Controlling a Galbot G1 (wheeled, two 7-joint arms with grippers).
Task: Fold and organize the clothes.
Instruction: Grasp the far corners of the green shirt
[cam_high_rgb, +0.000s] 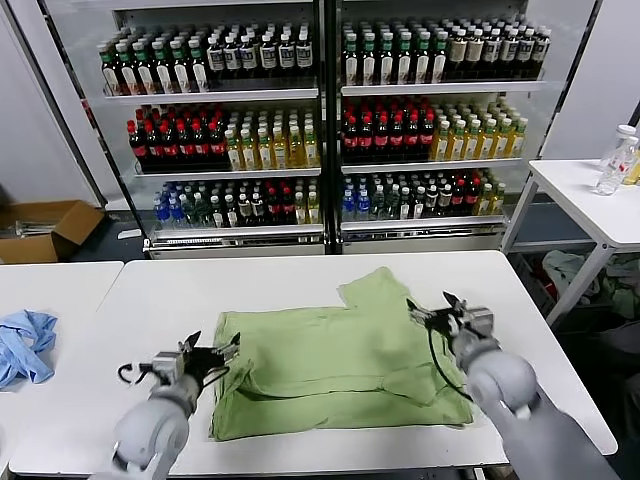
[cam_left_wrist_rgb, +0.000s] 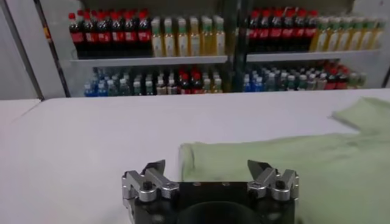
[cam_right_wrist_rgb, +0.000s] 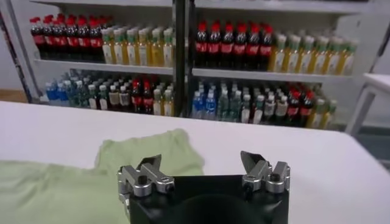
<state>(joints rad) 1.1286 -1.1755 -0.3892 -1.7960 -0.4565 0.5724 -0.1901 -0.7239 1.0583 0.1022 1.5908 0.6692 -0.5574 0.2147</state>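
Note:
The clothes, a light green shirt, lie partly folded on the white table, with one sleeve sticking out toward the far side. My left gripper hovers open at the shirt's left edge, nothing between its fingers. In the left wrist view the shirt's folded left edge lies just ahead of the open left gripper. My right gripper is open at the shirt's right edge, empty. The right wrist view shows the sleeve beyond the wide-spread right gripper.
A light blue garment lies on the neighbouring table at the left. Shelves of bottles fill the back. A small white side table with a bottle stands at the right. A cardboard box sits on the floor at the left.

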